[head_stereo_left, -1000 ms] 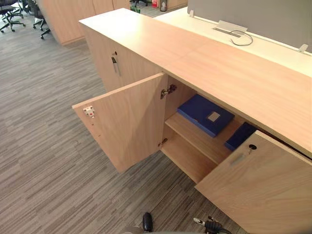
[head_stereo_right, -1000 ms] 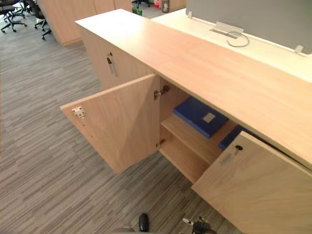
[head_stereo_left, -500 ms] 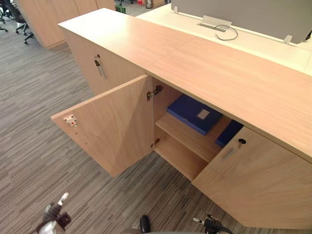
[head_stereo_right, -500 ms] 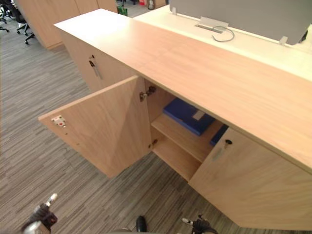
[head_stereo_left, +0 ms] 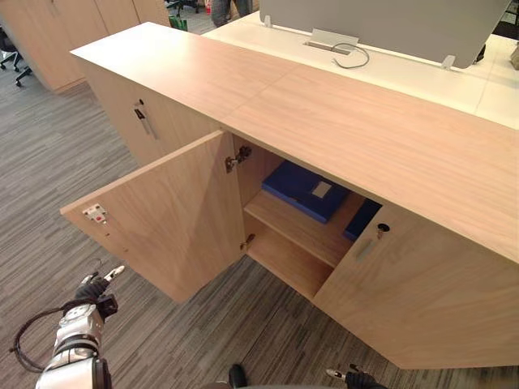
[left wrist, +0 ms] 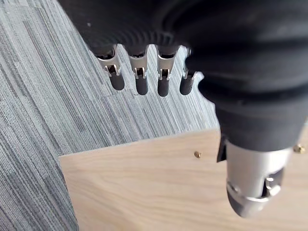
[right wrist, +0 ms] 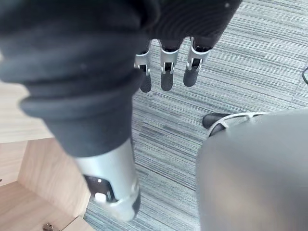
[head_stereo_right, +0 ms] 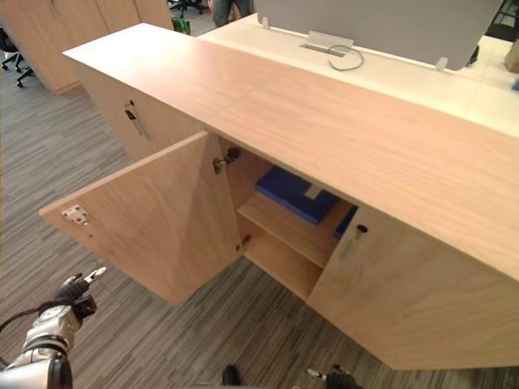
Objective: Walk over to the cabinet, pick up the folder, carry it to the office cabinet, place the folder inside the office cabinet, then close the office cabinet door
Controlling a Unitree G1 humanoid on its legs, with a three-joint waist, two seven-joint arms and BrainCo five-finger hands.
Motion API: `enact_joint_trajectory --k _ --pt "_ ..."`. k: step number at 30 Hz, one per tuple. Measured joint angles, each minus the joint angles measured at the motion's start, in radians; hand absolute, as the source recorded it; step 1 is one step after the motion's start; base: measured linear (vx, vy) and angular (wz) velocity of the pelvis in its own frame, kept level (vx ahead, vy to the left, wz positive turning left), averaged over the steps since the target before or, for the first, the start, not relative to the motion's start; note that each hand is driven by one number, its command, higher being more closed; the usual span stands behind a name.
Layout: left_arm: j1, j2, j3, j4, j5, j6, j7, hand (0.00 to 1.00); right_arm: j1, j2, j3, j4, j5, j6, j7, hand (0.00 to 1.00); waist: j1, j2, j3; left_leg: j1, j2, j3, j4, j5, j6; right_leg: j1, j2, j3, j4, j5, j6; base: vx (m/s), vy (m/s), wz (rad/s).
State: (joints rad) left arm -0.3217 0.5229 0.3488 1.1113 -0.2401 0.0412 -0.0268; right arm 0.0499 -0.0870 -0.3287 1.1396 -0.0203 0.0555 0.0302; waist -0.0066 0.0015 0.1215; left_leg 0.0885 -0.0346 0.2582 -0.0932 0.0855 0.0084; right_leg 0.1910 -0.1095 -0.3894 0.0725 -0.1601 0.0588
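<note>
the office cabinet [head_stereo_left: 340, 121] has only one door swung out: the left door [head_stereo_left: 170, 219] is wide open, and the right door [head_stereo_left: 422, 300] is shut with a key in its lock [head_stereo_left: 381, 229]. the blue folder [head_stereo_left: 304, 190] is lying flat on the upper shelf [head_stereo_left: 296, 231] inside, not in either hand. there's a second blue folder [head_stereo_left: 361, 219] just beside it, half hidden behind the right door. the left hand [head_stereo_left: 96, 288] is low over the grey carpet [head_stereo_left: 49, 162], near the outer edge of the left door but not touching it. its fingers [left wrist: 137, 82] are loose and spread apart with nothing in them. the right hand [right wrist: 166, 72] hangs over the carpet too, fingers straight and empty. a white desk [head_stereo_left: 422, 73] runs behind the cabinet.
</note>
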Motion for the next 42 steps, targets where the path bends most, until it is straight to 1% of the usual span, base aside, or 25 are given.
enact_joint_trajectory --k 3,7,10,12,13,15,18,20,23,25,27,31,34,36,37,40,42 --pt "-0.034 0.006 -0.058 0.006 0.013 0.007 -0.003 0.00 0.015 -0.001 -0.022 0.011 0.000 0.002 0.002 0.00 0.001 0.000 0.001 0.001 0.002 0.000 0.000 0.000 0.000 -0.004 0.001 0.000 0.006 -0.001 -0.001 -0.06 -0.004 -0.01" --pt "-0.072 0.021 -0.099 0.007 0.049 0.010 -0.002 0.00 0.027 -0.001 -0.046 0.024 0.000 0.016 0.005 0.00 0.002 0.000 0.001 0.002 0.003 0.000 0.000 0.000 0.000 -0.007 0.001 0.004 0.011 -0.001 -0.002 -0.04 0.004 -0.02" --pt "-0.123 0.056 -0.118 0.040 0.058 0.011 0.000 0.00 0.031 -0.001 -0.064 0.024 0.001 0.023 0.005 0.00 0.002 0.000 0.001 0.003 0.005 0.005 0.000 0.000 0.000 -0.011 0.001 0.010 0.014 -0.001 -0.002 -0.03 0.004 -0.05" --pt "-0.159 0.098 -0.125 0.071 0.093 0.013 0.004 0.00 0.030 -0.002 -0.066 0.021 0.001 0.022 0.005 0.00 0.002 -0.003 0.002 0.006 0.006 0.011 0.000 0.000 0.000 -0.011 0.001 0.016 0.015 -0.001 -0.002 -0.02 -0.001 -0.07" --pt "-0.165 0.107 -0.125 0.072 0.095 0.013 0.004 0.00 0.030 -0.002 -0.067 0.021 0.002 0.022 0.005 0.00 0.002 -0.004 0.003 0.007 0.007 0.015 0.000 0.000 0.000 -0.011 0.002 0.018 0.015 -0.001 -0.002 -0.01 -0.002 -0.14" --pt "-0.187 0.150 -0.126 0.090 0.106 0.012 0.004 0.00 0.030 -0.002 -0.068 0.021 0.002 0.021 0.007 0.00 0.006 -0.008 0.009 0.019 0.010 0.033 0.000 -0.003 -0.005 -0.010 0.004 0.040 0.020 -0.002 -0.003 -0.02 -0.002 -0.24" --pt "-0.199 0.180 -0.126 0.098 0.130 0.013 0.004 0.00 0.033 -0.003 -0.073 0.022 0.003 0.020 0.012 0.00 0.004 -0.008 0.009 0.024 0.013 0.055 0.000 -0.006 -0.009 -0.014 0.004 0.058 0.021 -0.001 -0.005 -0.03 0.000 -0.21" --pt "-0.226 0.187 -0.126 0.113 0.152 0.012 0.004 0.00 0.038 -0.004 -0.073 0.022 0.003 0.020 0.020 0.00 0.004 -0.008 0.009 0.025 0.014 0.058 0.000 -0.006 -0.010 -0.016 0.005 0.065 0.022 0.000 -0.006 -0.03 -0.001 -0.11" --pt "-0.248 0.193 -0.126 0.118 0.247 0.013 0.021 0.00 0.045 -0.004 -0.078 0.023 0.002 0.019 0.028 0.00 -0.002 -0.008 0.009 0.027 0.014 0.062 0.000 -0.006 -0.010 -0.017 0.004 0.069 0.024 0.001 -0.007 -0.03 -0.003 -0.05" --pt "-0.250 0.196 -0.132 0.118 0.321 0.011 0.028 0.00 0.052 -0.004 -0.081 0.023 0.001 0.007 0.029 0.00 -0.002 -0.009 0.009 0.028 0.014 0.062 0.000 -0.006 -0.010 -0.019 0.004 0.069 0.026 0.001 -0.008 -0.02 -0.003 -0.01" --pt "-0.250 0.195 -0.147 0.118 0.333 0.011 0.030 0.00 0.055 -0.004 -0.081 0.023 0.001 -0.001 0.029 0.00 -0.002 -0.009 0.009 0.028 0.014 0.062 0.000 -0.006 -0.010 -0.019 0.004 0.069 0.027 0.001 -0.008 0.00 0.000 0.00" --pt "-0.250 0.194 -0.171 0.116 0.359 0.010 0.041 0.00 0.056 -0.004 -0.083 0.024 0.000 -0.002 0.029 0.00 -0.001 -0.011 0.010 0.028 0.014 0.061 0.000 -0.006 -0.010 -0.019 0.004 0.069 0.028 0.001 -0.008 0.00 0.000 0.00" --pt "-0.247 0.168 -0.192 0.082 0.358 0.013 0.074 0.00 0.058 -0.004 -0.083 0.024 0.000 -0.006 0.027 0.00 0.004 -0.013 0.012 0.024 0.012 0.055 0.000 -0.006 -0.009 -0.019 0.002 0.062 0.027 0.001 -0.007 -0.01 -0.003 0.06" --pt "-0.208 0.130 -0.192 -0.004 0.354 0.016 0.116 0.00 0.059 -0.004 -0.082 0.024 0.000 -0.010 0.024 0.00 0.011 -0.014 0.012 0.018 0.009 0.042 0.000 -0.005 -0.008 -0.019 0.000 0.047 0.026 0.001 -0.007 -0.02 -0.003 0.18" --pt "-0.194 0.116 -0.192 -0.030 0.352 0.016 0.126 0.00 0.060 -0.003 -0.082 0.024 0.000 -0.010 0.022 0.00 0.013 -0.014 0.012 0.017 0.007 0.036 0.000 -0.005 -0.008 -0.018 -0.001 0.043 0.026 0.001 -0.007 -0.01 -0.002 0.24" --pt "-0.100 0.032 -0.206 -0.150 0.349 0.017 0.166 0.00 0.056 -0.002 -0.080 0.023 0.000 -0.012 0.016 0.00 0.023 -0.014 0.012 0.014 0.000 0.018 0.000 -0.003 -0.005 -0.013 -0.008 0.026 0.027 0.000 -0.006 -0.01 0.008 0.20" --pt "-0.005 -0.043 -0.246 -0.240 0.348 0.019 0.183 0.00 0.055 0.003 -0.080 0.023 0.000 -0.014 0.005 0.00 0.026 -0.014 0.012 0.013 -0.010 -0.001 0.000 0.000 0.000 -0.003 -0.017 0.002 0.029 -0.002 -0.002 -0.01 0.017 0.29"
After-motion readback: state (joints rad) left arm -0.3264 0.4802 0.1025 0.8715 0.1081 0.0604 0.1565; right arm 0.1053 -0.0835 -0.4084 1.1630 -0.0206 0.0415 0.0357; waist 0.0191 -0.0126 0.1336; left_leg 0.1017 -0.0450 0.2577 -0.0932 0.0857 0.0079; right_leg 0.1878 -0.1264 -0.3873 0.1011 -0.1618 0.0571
